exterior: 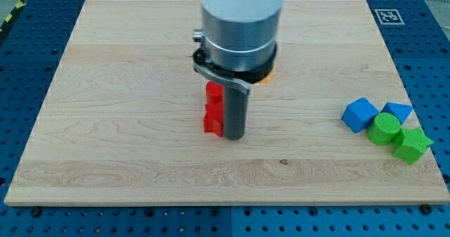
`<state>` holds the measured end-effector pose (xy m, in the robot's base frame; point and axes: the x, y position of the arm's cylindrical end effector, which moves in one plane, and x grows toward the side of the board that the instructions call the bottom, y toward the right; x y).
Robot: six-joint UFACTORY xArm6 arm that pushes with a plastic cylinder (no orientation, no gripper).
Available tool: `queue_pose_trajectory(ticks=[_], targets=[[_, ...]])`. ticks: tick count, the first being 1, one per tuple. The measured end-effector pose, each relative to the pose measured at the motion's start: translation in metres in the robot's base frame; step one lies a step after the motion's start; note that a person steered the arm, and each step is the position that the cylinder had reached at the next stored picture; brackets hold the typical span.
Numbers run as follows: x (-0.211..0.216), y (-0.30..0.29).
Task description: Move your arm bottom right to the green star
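My tip rested on the wooden table near its middle, a little toward the view's bottom; the rod carried no fingers, so there was nothing to release, clench or grasp with. Touching the rod on the view's left stood a red block, tall and notched, its exact shape partly hidden behind the rod; the tip sat just beside that block's lower end. A sliver of an orange or yellow block showed behind the grey arm body, toward the view's top, its shape impossible to make out.

The green star lay close to the table's right edge, toward the bottom right corner, well apart from my tip and off to the view's right of it; just beside it, up and to the view's left, sat a green cylinder, apparently touching it; a blue cube stood against the cylinder's left side; a blue triangular block lay just above the cylinder, nearer the right edge.
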<state>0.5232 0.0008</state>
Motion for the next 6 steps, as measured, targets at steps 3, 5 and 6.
queue_pose_trajectory(ticks=[3,5,6], targets=[[0.024,0.060],[0.073,0.230],[0.076,0.284]])
